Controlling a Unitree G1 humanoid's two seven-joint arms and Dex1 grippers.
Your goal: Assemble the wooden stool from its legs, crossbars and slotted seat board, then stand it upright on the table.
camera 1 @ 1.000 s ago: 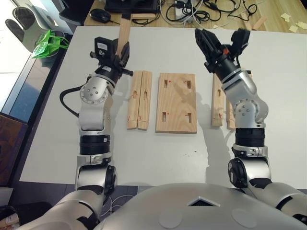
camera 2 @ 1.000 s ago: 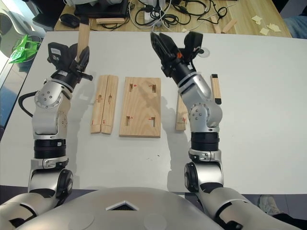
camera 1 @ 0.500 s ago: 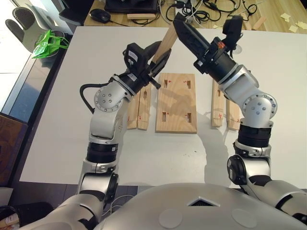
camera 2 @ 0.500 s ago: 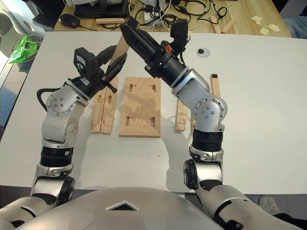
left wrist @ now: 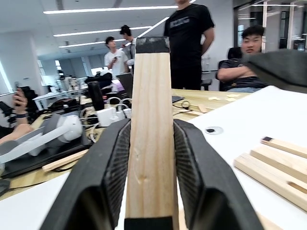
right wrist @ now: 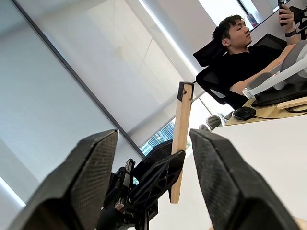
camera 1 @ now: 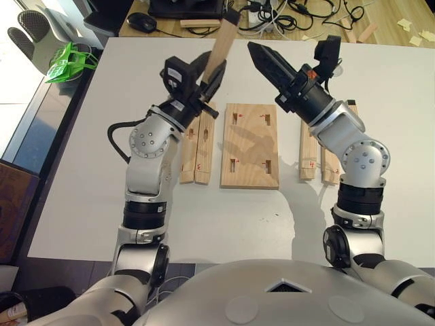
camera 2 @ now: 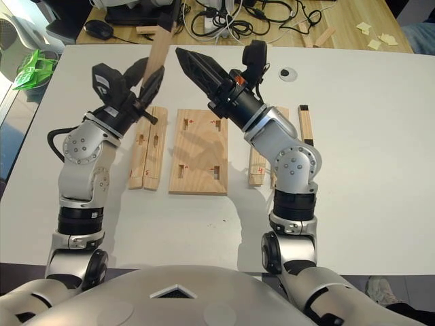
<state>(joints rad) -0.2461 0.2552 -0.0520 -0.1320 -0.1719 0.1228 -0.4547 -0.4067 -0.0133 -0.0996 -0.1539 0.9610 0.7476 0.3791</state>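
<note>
My left gripper [camera 1: 212, 68] is shut on a wooden leg [camera 1: 222, 37], held above the table's far left-centre, its free end with a dark tip pointing up and away. In the left wrist view the leg [left wrist: 151, 120] sits between both fingers [left wrist: 110, 158]. My right gripper [camera 1: 266, 60] hangs open in the air to the right of the leg, pointing at it without touching. In the right wrist view the leg [right wrist: 181, 124] stands beyond the spread fingers [right wrist: 91, 177]. The slotted seat board [camera 1: 249, 145] lies flat mid-table.
Two wooden pieces [camera 1: 197, 142] lie side by side left of the seat board, and three more [camera 1: 309, 153] lie to its right by my right arm. A desk with cables, a mouse [camera 1: 141, 22] and wood scraps [camera 1: 200, 22] stands behind the table. A green bag [camera 1: 68, 61] sits off the left edge.
My left gripper has swung back to the left with the leg, which now stands more upright. The gap between the leg and my right gripper has widened.
</note>
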